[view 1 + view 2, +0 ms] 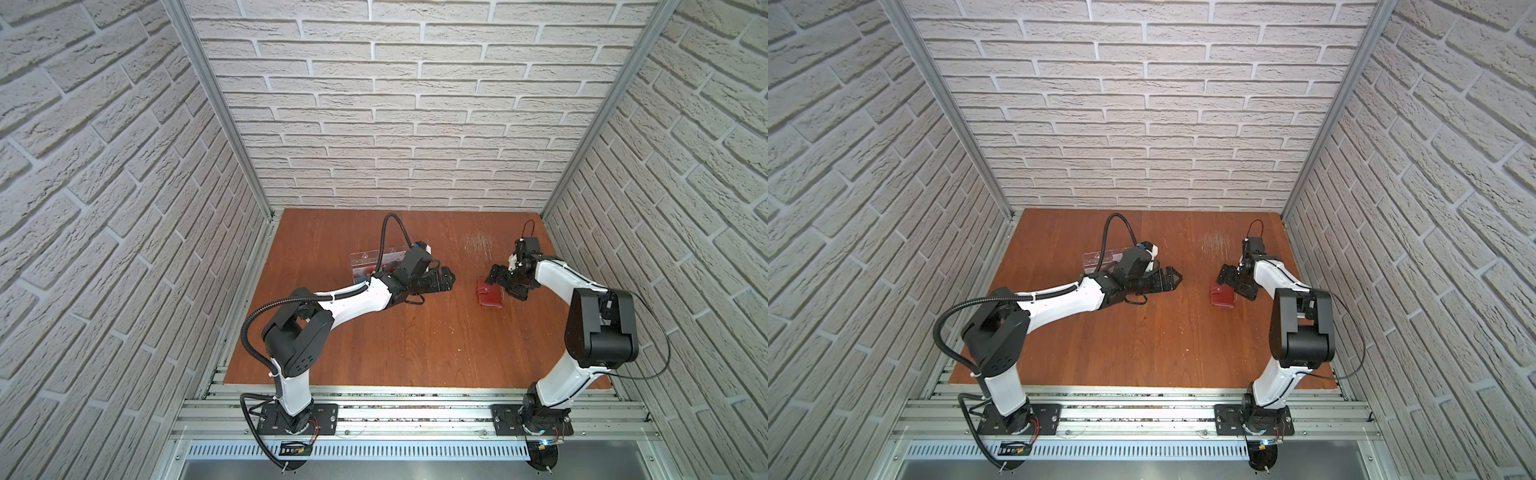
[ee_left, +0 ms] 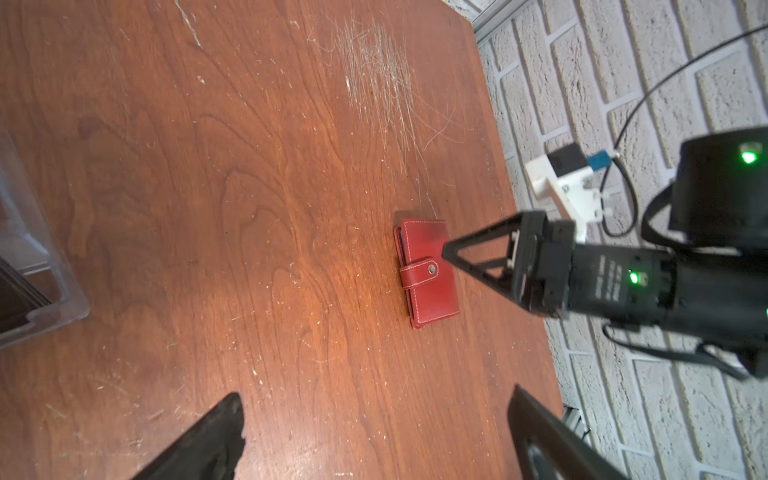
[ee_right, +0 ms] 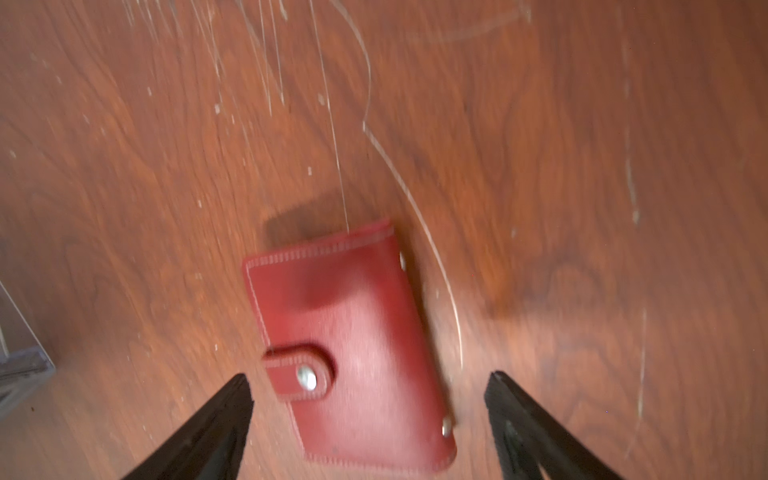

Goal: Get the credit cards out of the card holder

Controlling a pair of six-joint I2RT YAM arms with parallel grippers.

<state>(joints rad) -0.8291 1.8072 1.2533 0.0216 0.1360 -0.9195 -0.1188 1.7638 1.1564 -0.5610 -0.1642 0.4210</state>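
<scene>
Lying snapped shut on the table (image 1: 415,340), credit cards hidden inside, the card holder (image 3: 349,345) was flanked by the right gripper's (image 3: 368,376) spread, empty jaws; the left gripper (image 2: 376,392), also open, was seen well apart. It could be skidded away by an off-centre pinch.

- The closed red card holder (image 1: 1222,297) lies flat on the wooden table (image 1: 1142,340), right of middle.
- The right gripper (image 1: 1230,286) hangs close over it.
- The left gripper (image 1: 1173,279) points toward it, well apart.
- A clear tray (image 1: 1091,258) sits partly hidden behind the left arm (image 1: 1059,301).
</scene>
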